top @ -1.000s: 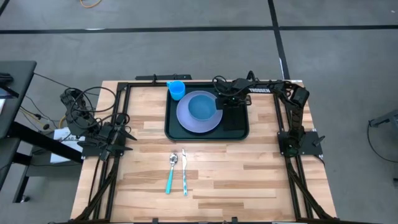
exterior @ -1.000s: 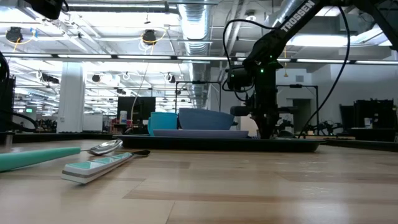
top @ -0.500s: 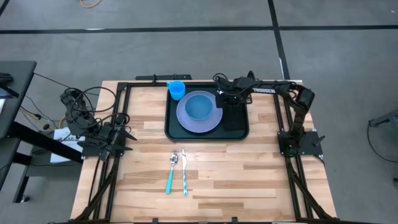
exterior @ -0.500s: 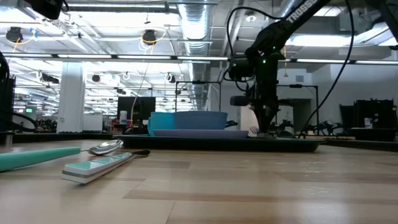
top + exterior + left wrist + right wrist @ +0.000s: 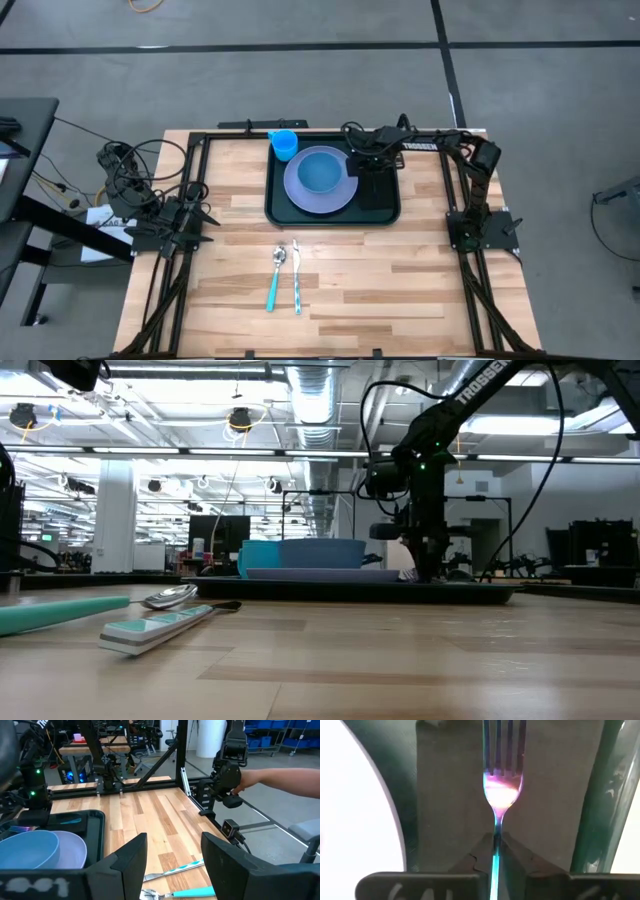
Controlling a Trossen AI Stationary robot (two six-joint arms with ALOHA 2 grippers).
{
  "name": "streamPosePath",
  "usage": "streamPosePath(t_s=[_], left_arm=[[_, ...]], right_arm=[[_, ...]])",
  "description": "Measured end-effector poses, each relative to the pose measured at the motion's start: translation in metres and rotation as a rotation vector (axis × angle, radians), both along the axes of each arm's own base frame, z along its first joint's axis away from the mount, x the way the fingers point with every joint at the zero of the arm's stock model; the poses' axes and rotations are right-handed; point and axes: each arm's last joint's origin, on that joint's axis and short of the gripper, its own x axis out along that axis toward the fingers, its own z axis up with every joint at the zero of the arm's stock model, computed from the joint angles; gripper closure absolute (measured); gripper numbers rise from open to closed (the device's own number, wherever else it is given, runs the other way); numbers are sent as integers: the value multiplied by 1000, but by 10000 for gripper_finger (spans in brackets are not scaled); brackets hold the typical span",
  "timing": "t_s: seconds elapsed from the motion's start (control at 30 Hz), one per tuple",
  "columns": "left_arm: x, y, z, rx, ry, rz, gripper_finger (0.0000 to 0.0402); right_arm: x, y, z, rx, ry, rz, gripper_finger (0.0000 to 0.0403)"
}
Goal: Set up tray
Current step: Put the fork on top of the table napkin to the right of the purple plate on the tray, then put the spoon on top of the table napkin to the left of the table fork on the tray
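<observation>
From above I count one tray at the far middle of the wooden bench, carrying one lavender plate, one blue bowl on it and one dark napkin. One blue cup sits at the tray's far left corner. Two utensils, a spoon and a knife, lie near the front edge.

At bench level, the right claw hangs down over the tray, with an open workshop beyond.

The left wrist shows my left claw partly open, holding nothing, and a person's arm past the bench.

The right wrist shows that claw opening to release one fork's handle over the napkin.
</observation>
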Motion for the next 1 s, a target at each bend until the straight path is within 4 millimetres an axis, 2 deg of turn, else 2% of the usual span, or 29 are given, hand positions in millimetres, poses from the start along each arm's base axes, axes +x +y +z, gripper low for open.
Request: streamPosePath(t_s=[0.2, 0.5, 0.7, 0.87, 1.0], left_arm=[[0, 0, 0, 0, 0, 0, 226], [0, 0, 0, 0, 0, 0, 226], [0, 0, 0, 0, 0, 1, 226], [0, 1, -1, 8, -1, 49, 226], [1, 2, -1, -1, -3, 68, 226]], right_arm=[[0, 0, 0, -2, 0, -8, 355], [-2, 1, 4, -9, 10, 6, 352], [-11, 11, 37, -111, 1, 10, 352], [-11, 42, 75, -213, -79, 82, 352], [-10, 73, 96, -238, -141, 178, 352]])
